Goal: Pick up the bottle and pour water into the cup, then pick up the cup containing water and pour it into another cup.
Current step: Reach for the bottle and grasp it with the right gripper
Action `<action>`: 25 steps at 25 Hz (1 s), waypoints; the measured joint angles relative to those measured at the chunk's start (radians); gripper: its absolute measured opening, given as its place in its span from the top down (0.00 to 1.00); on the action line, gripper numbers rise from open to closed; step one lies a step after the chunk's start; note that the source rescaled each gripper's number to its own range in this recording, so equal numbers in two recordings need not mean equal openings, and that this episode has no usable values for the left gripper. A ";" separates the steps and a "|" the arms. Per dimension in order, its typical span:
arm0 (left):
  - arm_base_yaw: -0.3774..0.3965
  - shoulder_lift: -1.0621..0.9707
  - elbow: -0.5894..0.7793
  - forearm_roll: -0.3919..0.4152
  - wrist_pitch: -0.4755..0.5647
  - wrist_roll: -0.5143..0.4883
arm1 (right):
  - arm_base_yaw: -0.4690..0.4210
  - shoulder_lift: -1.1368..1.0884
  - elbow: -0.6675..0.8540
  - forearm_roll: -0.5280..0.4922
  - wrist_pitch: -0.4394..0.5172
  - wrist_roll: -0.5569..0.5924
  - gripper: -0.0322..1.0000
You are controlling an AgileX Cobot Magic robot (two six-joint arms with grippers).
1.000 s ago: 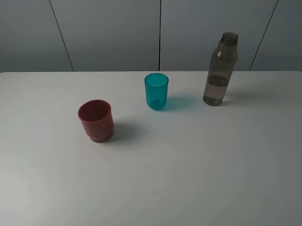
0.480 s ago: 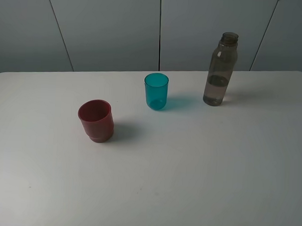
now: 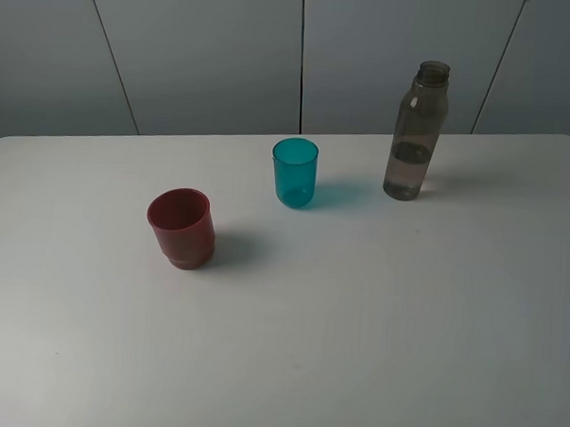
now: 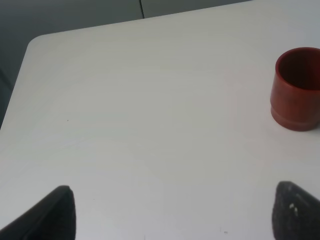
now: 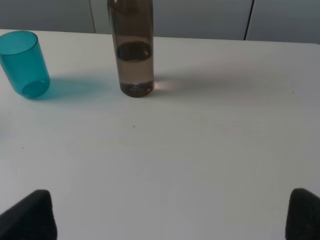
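a tall slim smoky grey-brown translucent plastic bottle (image 3: pixel 417 134) stands upright at the upper right of the high view, near the far edge of the white table (image 3: pixel 374 331). its narrow threaded neck is uncapped, and a darker band partway up suggests liquid in the lower part, though the tint makes the level hard to read. a small translucent teal-blue plastic tumbler (image 3: pixel 294 173) stands upright at upper centre, well apart from the bottle and left of it. a squat opaque dark red plastic cup with a stepped narrower base (image 3: pixel 181 228) sits left of centre, lower in the frame than the tumbler and apart from it, mouth up.

in the left wrist view the left fingers (image 4: pixel 59 214) are spread wide over bare table, with the dark red cup (image 4: pixel 296 90) ahead of them and off to one side. in the right wrist view the right fingers (image 5: pixel 31 216) are likewise spread wide, gripping nothing, with the bottle (image 5: pixel 131 47) and the tumbler (image 5: pixel 24 62) standing farther ahead.
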 joint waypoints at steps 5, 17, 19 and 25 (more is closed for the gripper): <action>0.000 0.000 0.000 0.000 0.000 0.000 | 0.000 0.000 0.000 0.060 0.000 0.002 0.00; 0.000 0.000 0.000 0.000 0.000 0.000 | 0.000 0.190 -0.148 0.050 -0.147 -0.002 0.00; 0.000 0.000 0.000 0.000 0.000 0.000 | 0.000 0.292 -0.201 0.050 -0.195 -0.002 0.00; 0.000 0.000 0.000 0.000 0.000 0.000 | 0.000 0.562 -0.267 0.049 -0.367 -0.002 0.00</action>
